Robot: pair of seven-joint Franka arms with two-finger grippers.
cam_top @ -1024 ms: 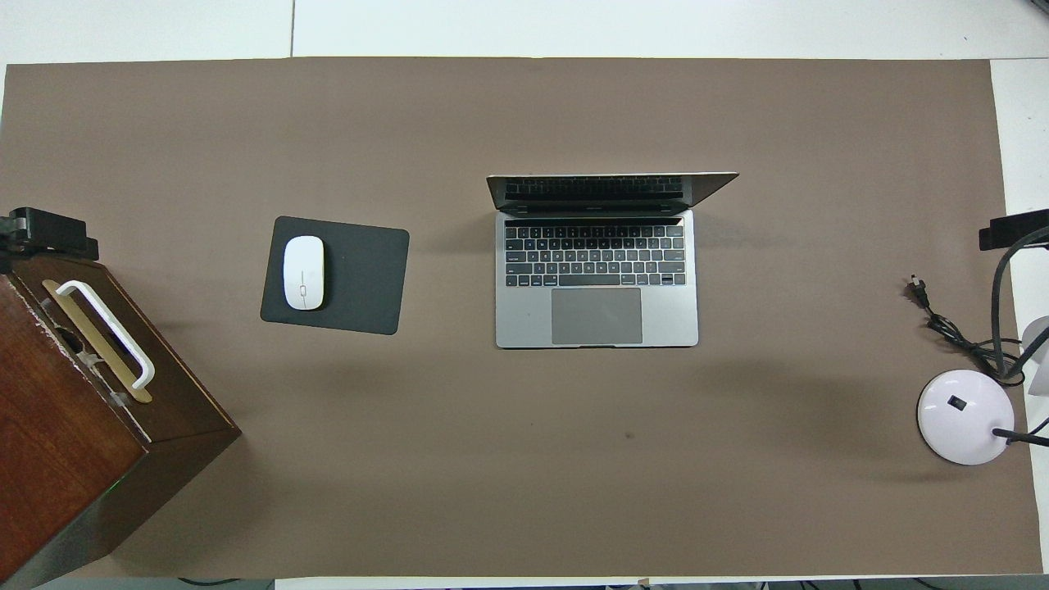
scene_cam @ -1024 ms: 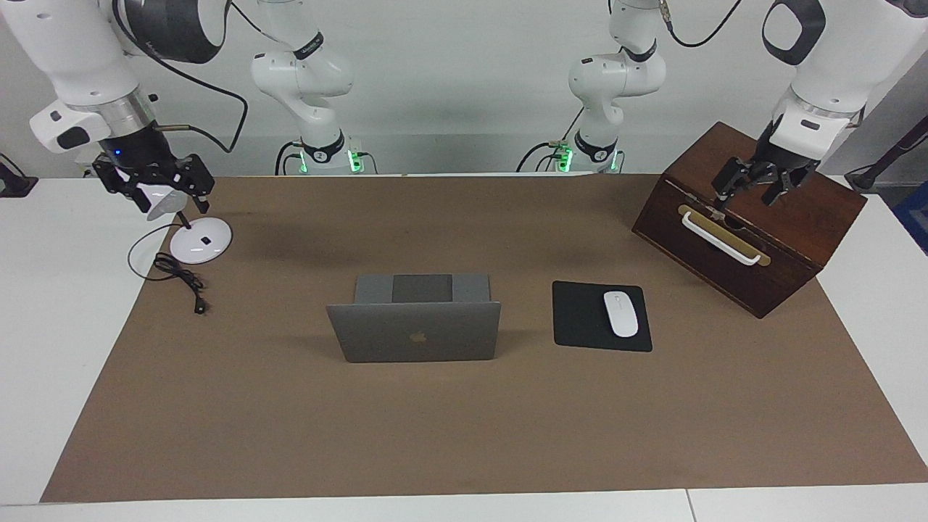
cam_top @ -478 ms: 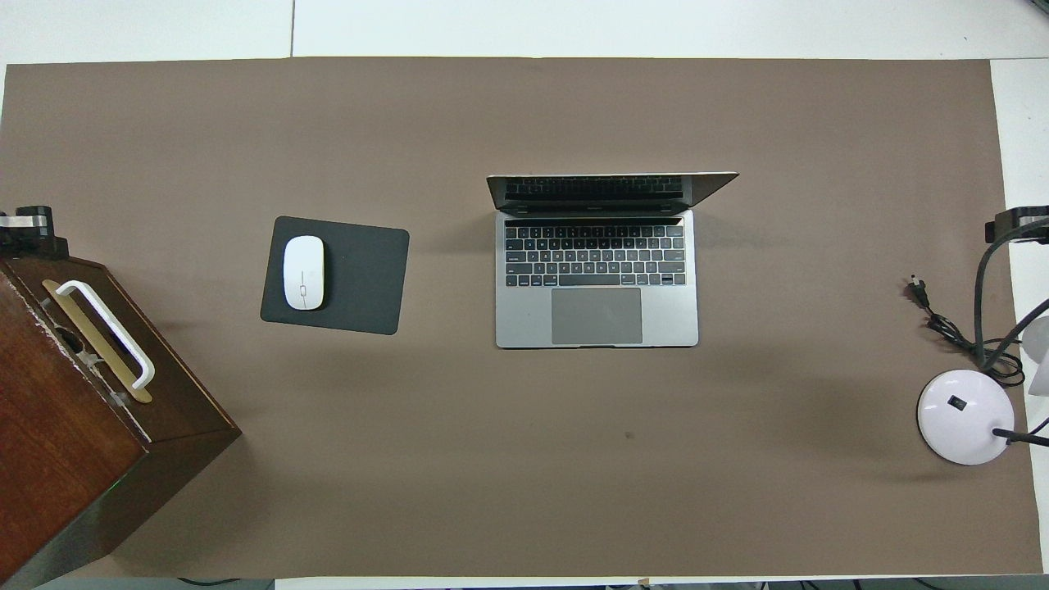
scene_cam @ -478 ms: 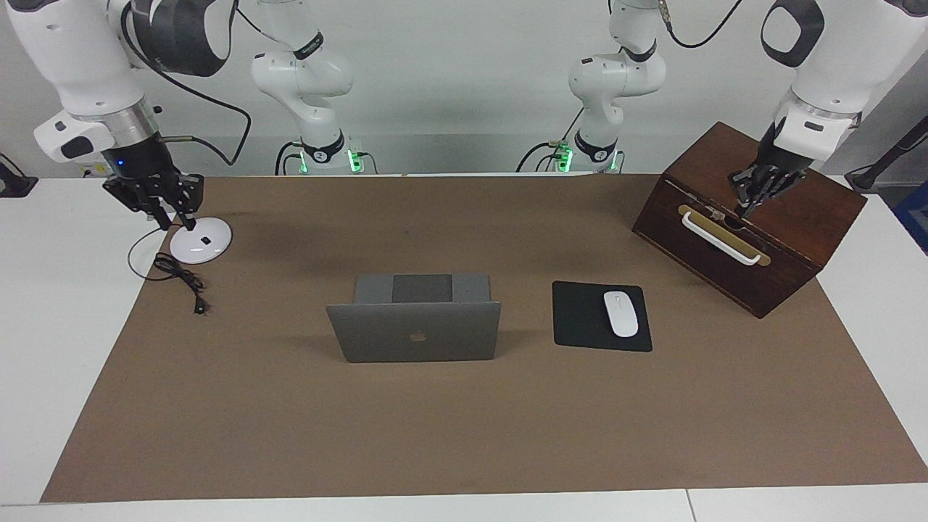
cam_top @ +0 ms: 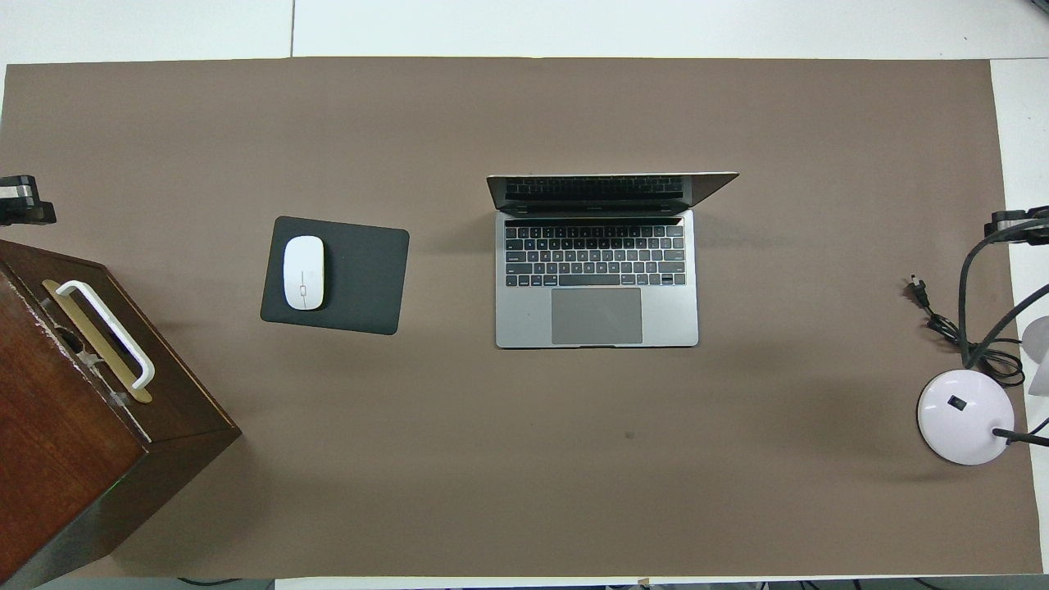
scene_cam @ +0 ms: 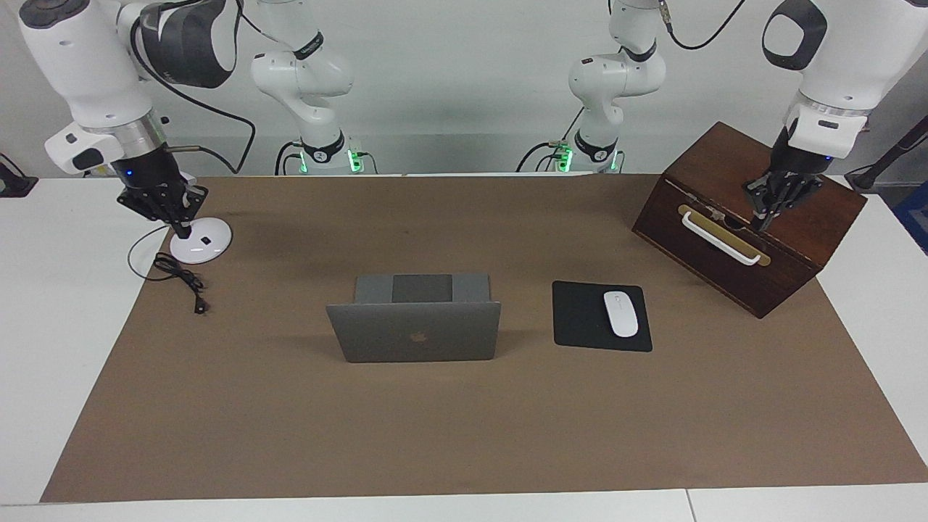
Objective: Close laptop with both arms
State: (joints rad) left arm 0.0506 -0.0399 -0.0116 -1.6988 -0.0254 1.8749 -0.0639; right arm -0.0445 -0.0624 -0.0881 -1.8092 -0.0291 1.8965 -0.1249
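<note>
The silver-grey laptop [scene_cam: 417,332] stands open in the middle of the brown mat, its lid about upright with the apple logo facing away from the robots. Its keyboard deck shows in the overhead view [cam_top: 597,279]. My left gripper [scene_cam: 770,210] hangs just beyond the wooden box with its fingers drawn together and nothing in them; only its tip shows in the overhead view [cam_top: 20,205]. My right gripper [scene_cam: 172,214] hangs well beyond the white lamp's base, fingers together and empty; it also shows at the edge of the overhead view [cam_top: 1014,221]. Both are well away from the laptop.
A dark wooden box [scene_cam: 725,272] with a white handle [scene_cam: 720,238] stands at the left arm's side. A black mousepad [scene_cam: 580,319] with a white mouse [scene_cam: 620,313] lies beside the laptop. A white lamp base [scene_cam: 203,243] and black cable [scene_cam: 181,279] lie at the right arm's side.
Both grippers went from spread fingers to fingers drawn together. The right gripper came down and shifted a little; the left gripper turned and shifted slightly just beyond the box. The laptop has not moved.
</note>
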